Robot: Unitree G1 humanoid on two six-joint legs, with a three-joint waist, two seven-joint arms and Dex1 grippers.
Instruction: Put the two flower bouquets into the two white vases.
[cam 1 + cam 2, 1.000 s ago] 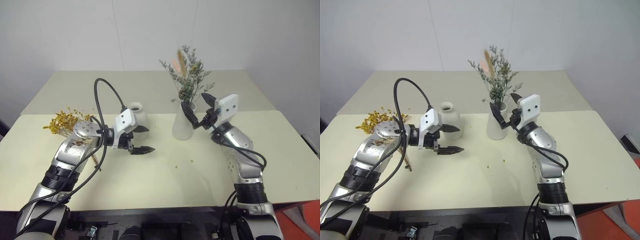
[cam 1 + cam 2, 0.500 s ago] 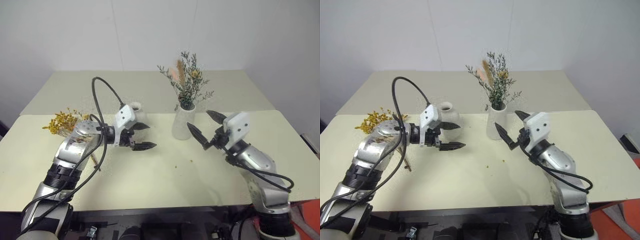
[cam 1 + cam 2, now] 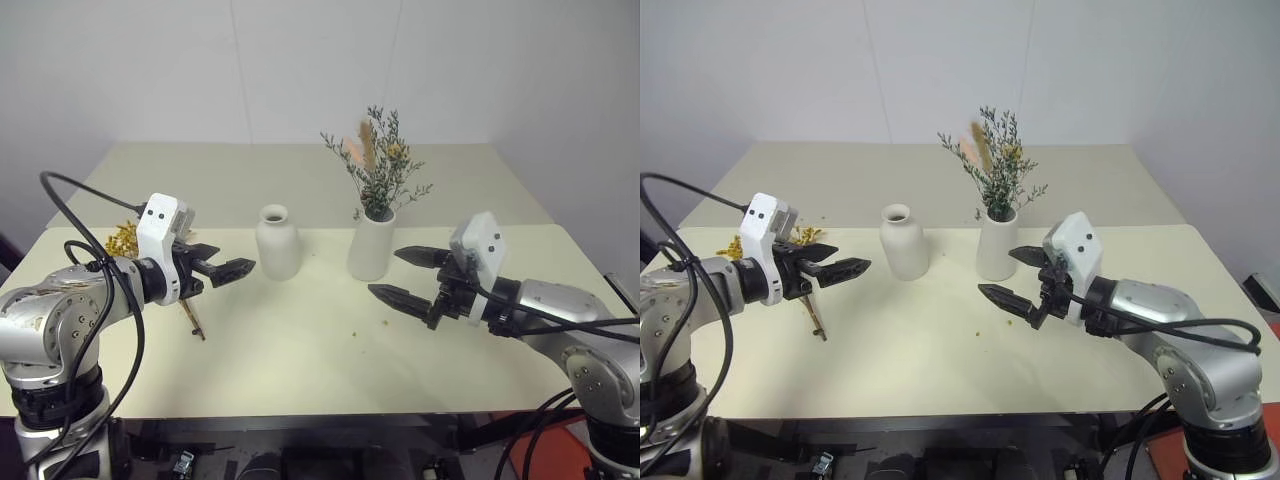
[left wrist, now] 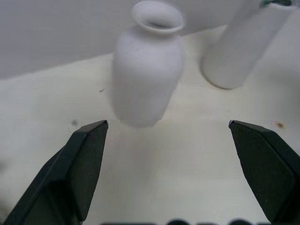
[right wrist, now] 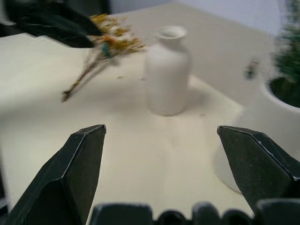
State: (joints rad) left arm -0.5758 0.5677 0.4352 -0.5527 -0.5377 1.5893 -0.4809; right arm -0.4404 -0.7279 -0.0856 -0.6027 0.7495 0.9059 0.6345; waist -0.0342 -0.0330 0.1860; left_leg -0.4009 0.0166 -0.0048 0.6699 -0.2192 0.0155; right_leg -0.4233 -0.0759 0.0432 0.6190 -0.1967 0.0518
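One of two placements is complete: the grey-green bouquet (image 3: 377, 165) stands upright in the tall tapered vase (image 3: 370, 246), stems down in its wide mouth. The bottle-shaped vase (image 3: 277, 243) stands just beside it on the cream table (image 3: 300, 350), its narrow neck empty. The yellow-orange bouquet (image 3: 805, 250) lies flat on the table, well apart from that vase on the robot's left, its stems trailing toward the near edge; the left gripper hides most of its head in both eye views, so the exact lie of the blooms cannot be confirmed from there, though the right wrist view shows the bunch with a teal flower and its stems fanned on the surface. The left gripper (image 3: 222, 266) hovers above the table next to that bunch, jaws spread wide and empty, pointing toward the bottle-shaped vase. The right gripper (image 3: 407, 273) hangs in front of the tall vase, jaws likewise wide apart and holding nothing. Judged step in hand: approach to the second bouquet. The next move calls for the left gripper to turn down onto the thin stems, close on them, and then feed them upright into the narrow neck, which leaves little margin.
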